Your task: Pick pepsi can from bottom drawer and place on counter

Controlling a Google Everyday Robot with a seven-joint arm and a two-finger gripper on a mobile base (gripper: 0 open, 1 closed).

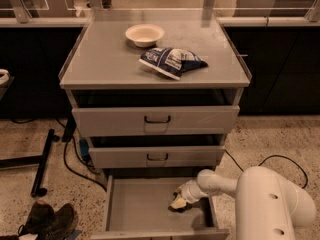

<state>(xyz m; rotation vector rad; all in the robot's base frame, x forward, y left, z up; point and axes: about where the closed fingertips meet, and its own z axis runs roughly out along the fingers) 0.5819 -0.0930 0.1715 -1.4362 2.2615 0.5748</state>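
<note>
Rightward in the bottom drawer the gripper is seen; its grip, and where the pepsi can lies, cannot be told.

The arm enters from the lower right. Its largest link is a thick white cylinder that fills the lower-right corner. A narrower white forearm leaves this link and runs left, sloping slightly downward to the wrist. The gripper is mounted at the wrist and points down and to the left. It sits low inside the bottom drawer, in the right half, close to the floor and near the right side wall. The gripper is pale cream.
</note>
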